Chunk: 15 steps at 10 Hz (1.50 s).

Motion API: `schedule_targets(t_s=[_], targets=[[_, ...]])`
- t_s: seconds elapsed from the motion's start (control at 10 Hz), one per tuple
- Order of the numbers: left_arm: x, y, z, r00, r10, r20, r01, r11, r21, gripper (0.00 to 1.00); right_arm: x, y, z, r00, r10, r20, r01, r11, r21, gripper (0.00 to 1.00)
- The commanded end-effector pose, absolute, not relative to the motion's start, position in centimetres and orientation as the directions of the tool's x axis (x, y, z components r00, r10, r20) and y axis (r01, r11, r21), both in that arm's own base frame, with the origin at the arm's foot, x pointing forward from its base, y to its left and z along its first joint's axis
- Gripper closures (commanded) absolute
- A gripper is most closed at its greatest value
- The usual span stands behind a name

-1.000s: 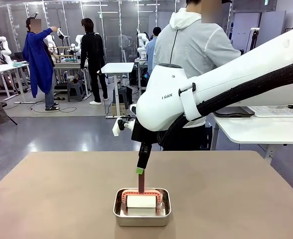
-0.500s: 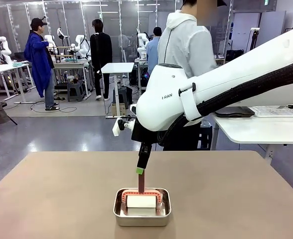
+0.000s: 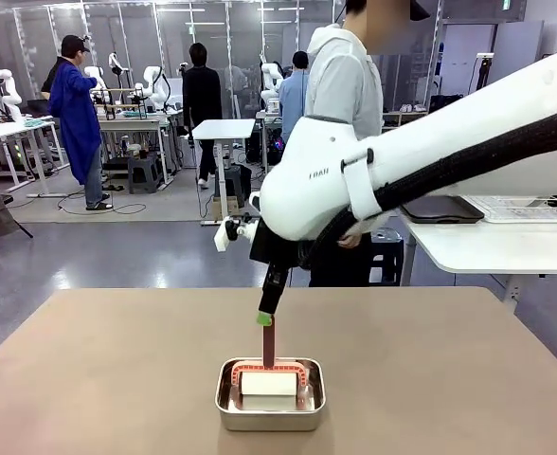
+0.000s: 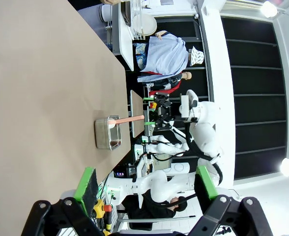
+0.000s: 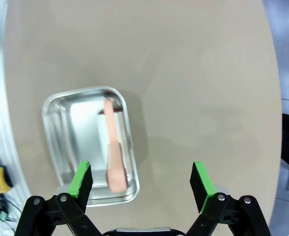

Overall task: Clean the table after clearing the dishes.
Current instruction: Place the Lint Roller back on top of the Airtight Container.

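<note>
1. Rising above the steel pan (image 3: 270,393), the right gripper (image 5: 140,183) is moving with its green-padded fingers (image 5: 80,178) spread wide and nothing between them.
2. Standing upright in that pan is a pinkish handle (image 3: 268,346) of what appears to be a cleaning tool, its white pad (image 3: 268,383) lying on the pan floor; the handle is sitting off to one side of the gap between the fingers, nearer the left-hand pad in the right wrist view.
3. Lying bare around the pan, the table (image 3: 117,379) is showing no plates or trays, and withdrawing from the tool left in the pan is judged to be the step in hand.
4. Lifting the open fingers clear of the handle is advisable, lest the pan slide.
5. Waiting well apart, the left gripper (image 4: 143,183) is likewise spread and empty.
</note>
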<state>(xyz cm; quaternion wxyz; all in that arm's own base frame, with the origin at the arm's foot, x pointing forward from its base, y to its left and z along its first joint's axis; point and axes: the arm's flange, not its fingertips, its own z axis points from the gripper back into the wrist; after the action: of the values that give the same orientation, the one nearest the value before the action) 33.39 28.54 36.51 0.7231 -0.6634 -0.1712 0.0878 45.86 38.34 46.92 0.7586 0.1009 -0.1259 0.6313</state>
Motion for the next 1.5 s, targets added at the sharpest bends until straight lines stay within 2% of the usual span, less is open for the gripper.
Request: schedule_targets(t_s=[0.0,0.1,0.2,0.3,0.4,0.6,0.8,0.9,1.0,1.2,1.4], targets=[[32.8,28.4,36.8,0.928,0.348,0.130,0.097,0.111,-0.989,0.00,46.7,33.8,50.5,0.345,0.836,0.426,-0.937,0.287,0.197,0.00],[32.8,28.4,36.8,0.928,0.348,0.130,0.097,0.111,-0.989,0.00,47.1,30.6,51.3,0.445,0.744,0.499,-0.893,0.326,0.310,0.00],[32.8,28.4,36.8,0.928,0.348,0.130,0.097,0.111,-0.989,0.00,47.6,25.3,51.7,0.599,0.584,0.548,-0.795,0.355,0.492,0.00],[32.8,28.4,36.8,0.928,0.348,0.130,0.097,0.111,-0.989,0.00,47.7,19.5,51.6,0.733,0.406,0.546,-0.673,0.312,0.671,0.00],[32.8,28.4,36.8,0.928,0.348,0.130,0.097,0.111,-0.989,0.00,47.4,13.1,51.1,0.819,0.256,0.514,-0.571,0.277,0.773,0.00],[32.8,28.4,36.8,0.928,0.348,0.130,0.097,0.111,-0.989,0.00,45.9,0.0,48.8,0.909,0.025,0.417,-0.414,0.177,0.893,0.00],[32.8,28.4,36.8,0.928,0.348,0.130,0.097,0.111,-0.989,0.00,42.2,-10.8,46.4,0.932,-0.122,0.342,-0.328,0.121,0.937,0.00],[32.8,28.4,36.8,0.928,0.348,0.130,0.097,0.111,-0.989,0.00,38.2,-17.3,45.0,0.914,-0.287,0.286,-0.261,0.123,0.958,0.00],[32.8,28.4,36.8,0.928,0.348,0.130,0.097,0.111,-0.989,0.00,35.2,-20.8,44.1,0.885,-0.385,0.262,-0.232,0.124,0.965,0.00],[32.8,28.4,36.8,0.928,0.348,0.130,0.097,0.111,-0.989,0.00,30.3,-25.8,42.1,0.822,-0.535,0.198,-0.169,0.103,0.980,0.00],[32.8,28.4,36.8,0.928,0.348,0.130,0.097,0.111,-0.989,0.00,29.4,-26.8,41.2,0.791,-0.589,0.168,-0.129,0.108,0.986,0.00]])
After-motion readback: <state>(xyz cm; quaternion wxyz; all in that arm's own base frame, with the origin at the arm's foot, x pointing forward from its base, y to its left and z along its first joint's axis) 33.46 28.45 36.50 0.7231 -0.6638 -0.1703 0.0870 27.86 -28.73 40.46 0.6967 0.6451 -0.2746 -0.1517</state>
